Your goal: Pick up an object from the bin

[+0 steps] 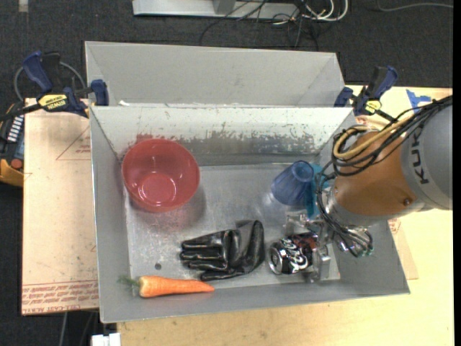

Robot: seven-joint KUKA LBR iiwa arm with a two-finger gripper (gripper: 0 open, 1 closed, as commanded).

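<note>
From where I stand, the arm comes in over the right rim of the bin [230, 200], its orange-covered wrist low above the front right corner. The gripper [312, 254] is down near the bin floor there, right against a dark, crumpled drink can [288, 258]. The can sits just to the gripper's left, touching it or very nearly so. Whether the claw is wide, narrow or already closed on anything, I cannot tell, since the wrist and its cables hide that part.

The can looks to be lying on its side, with one end turned toward the front left. The dents make its long axis hard to read. To my eye it is the nearest thing to the claw, so the coming move seems to turn on that small offset to the left.

A blue cup [292, 184] lies just behind, toward the back wall and close to the wrist. A black glove [225, 251] lies near the can's left side, along the front. An orange carrot [175, 287] rests by the front left corner, and a red bowl [160, 174] stands at the back left, well apart.
</note>
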